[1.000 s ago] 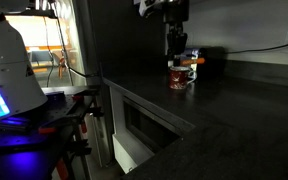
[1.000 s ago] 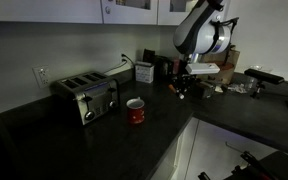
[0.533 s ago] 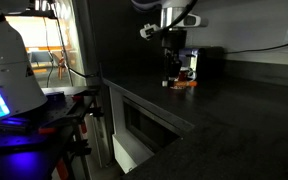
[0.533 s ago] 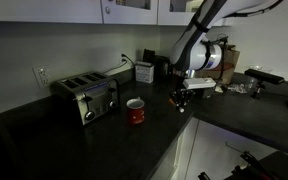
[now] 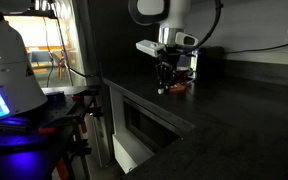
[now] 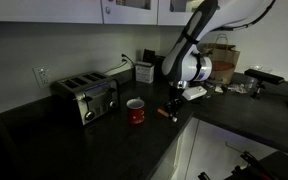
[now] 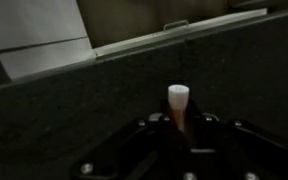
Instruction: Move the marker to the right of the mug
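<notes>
Now | black gripper [image 6: 171, 108] clamped on thin reddish-orange marker [image 7: 178, 102], centre frame | small red-and-pale mug [image 6: 135, 110] nearby, frame-left | lower gently onto dark counter [image 6: 84, 150], release flat, avoid rolling.

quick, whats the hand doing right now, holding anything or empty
Hand: closed on the marker, which sticks out between its fingers in the wrist view.
</notes>
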Tool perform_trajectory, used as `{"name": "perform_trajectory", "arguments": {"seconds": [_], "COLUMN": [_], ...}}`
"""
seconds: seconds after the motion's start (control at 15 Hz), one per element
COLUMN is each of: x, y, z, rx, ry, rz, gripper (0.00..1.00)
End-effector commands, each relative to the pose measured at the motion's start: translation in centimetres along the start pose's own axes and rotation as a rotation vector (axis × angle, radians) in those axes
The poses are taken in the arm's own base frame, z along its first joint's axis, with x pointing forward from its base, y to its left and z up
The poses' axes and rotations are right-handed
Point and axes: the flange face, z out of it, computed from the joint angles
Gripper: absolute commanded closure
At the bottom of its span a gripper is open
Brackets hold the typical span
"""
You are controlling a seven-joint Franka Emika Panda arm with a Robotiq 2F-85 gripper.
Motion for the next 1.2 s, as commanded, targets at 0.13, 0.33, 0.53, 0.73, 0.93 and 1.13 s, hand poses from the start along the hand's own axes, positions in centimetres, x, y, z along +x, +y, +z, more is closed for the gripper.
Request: {"name": "perform_trajectory", "arguments": {"seconds": [0.13,0.33,0.53,0.73,0.93,1.13], "x": [-1.0,-1.3,-0.7,0.1,0.8,1.2], "y": [1.1,1.7,1.9,2.0,2.6,2.9], "z": [1.2,1.3,1.0,1.0,1.5,2.3], "rx": [0.012,0.010,0.002,-0.004,-0.004,0.001], "ry": [-0.117,-0.140,-0.107,-0.097,-0.100,-0.095], "rz": [-0.290,-0.353,-0.356,-0.364,-0.366,-0.362], "gripper": [0.95,0.95,0.95,0.95,0.95,0.95]}}
